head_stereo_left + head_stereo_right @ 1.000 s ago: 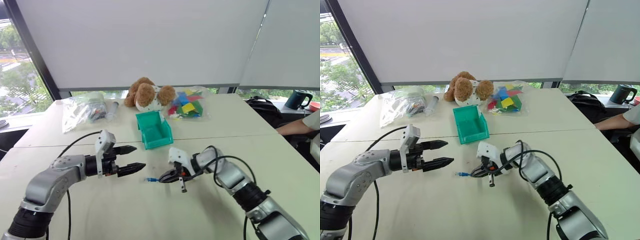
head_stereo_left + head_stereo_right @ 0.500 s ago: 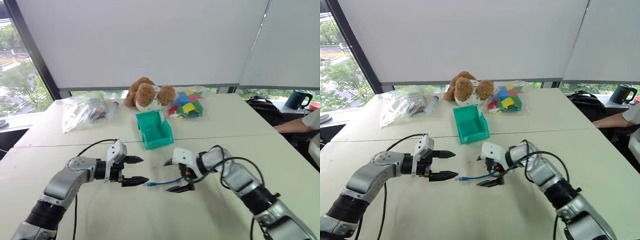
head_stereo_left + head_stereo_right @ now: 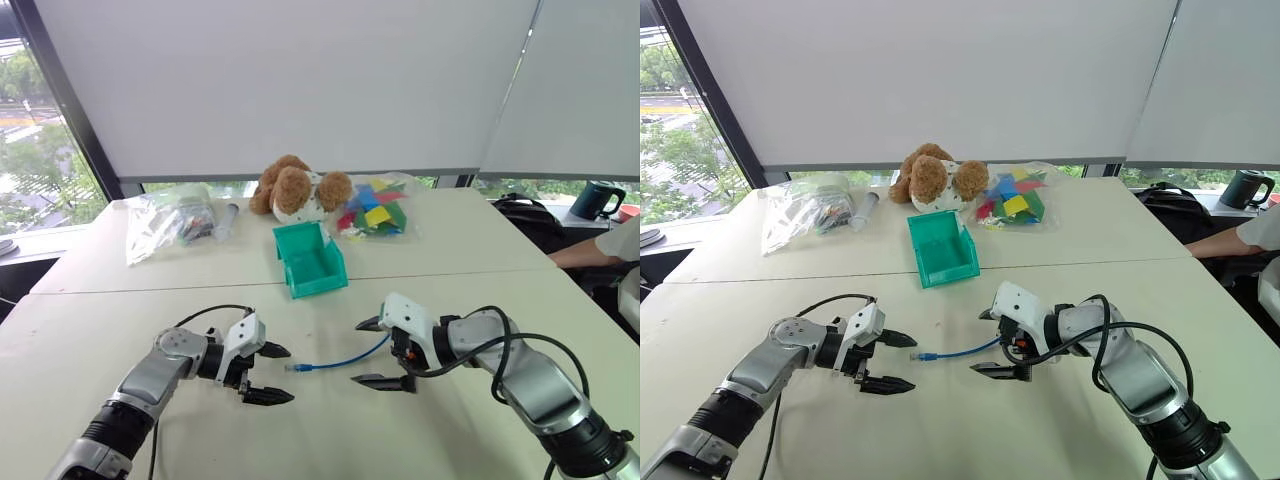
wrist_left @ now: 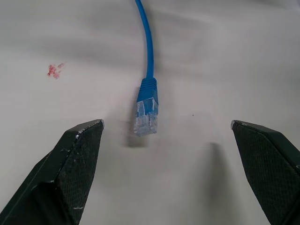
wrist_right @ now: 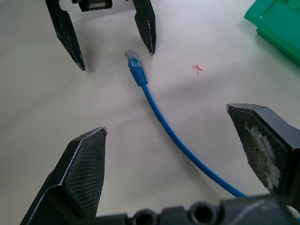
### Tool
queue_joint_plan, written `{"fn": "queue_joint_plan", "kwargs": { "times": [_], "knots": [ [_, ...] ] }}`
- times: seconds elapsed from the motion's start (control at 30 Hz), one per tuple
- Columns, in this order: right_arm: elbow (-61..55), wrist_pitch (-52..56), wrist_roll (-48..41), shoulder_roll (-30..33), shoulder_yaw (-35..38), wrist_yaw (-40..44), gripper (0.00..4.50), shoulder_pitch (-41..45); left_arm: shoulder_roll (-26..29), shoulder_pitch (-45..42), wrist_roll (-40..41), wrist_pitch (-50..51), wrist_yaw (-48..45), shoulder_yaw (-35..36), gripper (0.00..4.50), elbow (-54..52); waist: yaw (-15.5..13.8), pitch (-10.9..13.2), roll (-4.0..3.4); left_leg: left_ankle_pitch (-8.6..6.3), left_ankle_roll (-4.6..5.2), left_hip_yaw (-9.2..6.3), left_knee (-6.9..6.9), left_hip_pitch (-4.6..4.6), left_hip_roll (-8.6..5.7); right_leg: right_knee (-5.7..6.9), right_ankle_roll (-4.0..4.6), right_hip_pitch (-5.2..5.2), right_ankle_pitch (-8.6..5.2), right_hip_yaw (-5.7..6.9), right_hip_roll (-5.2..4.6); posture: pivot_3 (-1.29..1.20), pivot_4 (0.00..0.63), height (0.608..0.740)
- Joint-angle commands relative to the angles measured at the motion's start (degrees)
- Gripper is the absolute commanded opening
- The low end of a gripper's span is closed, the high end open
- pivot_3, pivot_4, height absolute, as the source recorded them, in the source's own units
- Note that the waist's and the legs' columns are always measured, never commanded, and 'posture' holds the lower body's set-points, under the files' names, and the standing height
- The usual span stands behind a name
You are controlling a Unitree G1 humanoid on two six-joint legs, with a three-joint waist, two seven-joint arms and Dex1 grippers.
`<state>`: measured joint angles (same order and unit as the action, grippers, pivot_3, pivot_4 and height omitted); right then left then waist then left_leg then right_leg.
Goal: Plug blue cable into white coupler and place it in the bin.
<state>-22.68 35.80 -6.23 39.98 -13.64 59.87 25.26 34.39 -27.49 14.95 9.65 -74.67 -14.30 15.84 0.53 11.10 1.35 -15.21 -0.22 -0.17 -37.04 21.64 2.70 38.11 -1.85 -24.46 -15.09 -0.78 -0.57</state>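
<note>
Head views: the thin bright blue cable [image 3: 340, 360] lies loose on the pale table [image 3: 300, 430], between the left gripper [image 3: 266, 373] and right gripper [image 3: 375, 352], both spread wide; the teal-green plastic bin [image 3: 308, 260] sits beyond.

Left wrist view: the clear plug [image 4: 145, 117] rests between parted fingers [image 4: 70, 159].

Right wrist view: fingers [image 5: 79, 168] straddle the cord. A low approach could nudge the plug aside, spoiling the pinch.

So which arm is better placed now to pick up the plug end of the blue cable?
The left. The left gripper has its jaws open on either side of the clear plug of the blue cable, which lies on the table. The right gripper is open too, over the cable's other stretch.
</note>
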Motion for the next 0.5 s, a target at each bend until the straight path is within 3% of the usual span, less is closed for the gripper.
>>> {"fn": "queue_joint_plan", "kwargs": {
  "times": [0.03,0.1,0.3,0.43,0.5],
  "knots": [
    [-3.0,0.6,-1.3,1.1,2.3,-1.4,4.5,-0.5,-1.2,-0.5,-1.9,-1.3,1.1,0.0,3.93,2.1,0.0,0.0,0.0,0.0,0.0,0.0,-0.01,0.0,0.0,0.0,0.0,0.01,0.0,0.0,0.0,0.0,0.15,0.74],
    [-3.9,1.1,-1.6,1.6,2.7,-2.0,4.5,-1.3,-2.3,-0.5,-2.1,-1.9,1.6,-0.1,3.24,2.1,0.0,0.0,0.0,0.0,0.0,0.0,-0.02,0.0,-0.01,0.0,-0.01,0.02,0.01,0.0,0.0,0.0,0.15,0.74],
    [-8.5,4.3,-3.9,3.6,6.6,-4.6,4.5,-7.4,-4.2,1.0,-2.8,-3.6,1.7,-0.3,0.22,0.2,0.1,0.0,0.01,-0.04,0.06,-0.02,0.01,0.03,-0.01,-0.02,-0.09,0.01,-0.01,0.0,0.0,0.0,0.15,0.74],
    [-12.3,10.1,-8.6,3.0,11.6,-6.9,4.5,-13.5,-3.7,1.5,-2.1,-3.6,2.1,1.1,0.04,-1.6,0.1,0.0,0.01,-0.04,0.07,-0.03,0.01,0.03,0.0,-0.03,-0.1,0.01,-0.01,0.01,0.0,0.0,0.15,0.74],
    [-13.6,17.0,-14.5,-0.9,15.5,-8.9,4.5,-16.5,-3.9,0.8,-0.9,-4.3,3.5,3.1,0.04,-2.9,0.2,0.0,0.04,-0.04,0.07,-0.03,0.0,0.02,0.0,-0.02,-0.09,0.01,-0.01,0.0,0.01,0.0,0.15,0.74]
  ]
}}
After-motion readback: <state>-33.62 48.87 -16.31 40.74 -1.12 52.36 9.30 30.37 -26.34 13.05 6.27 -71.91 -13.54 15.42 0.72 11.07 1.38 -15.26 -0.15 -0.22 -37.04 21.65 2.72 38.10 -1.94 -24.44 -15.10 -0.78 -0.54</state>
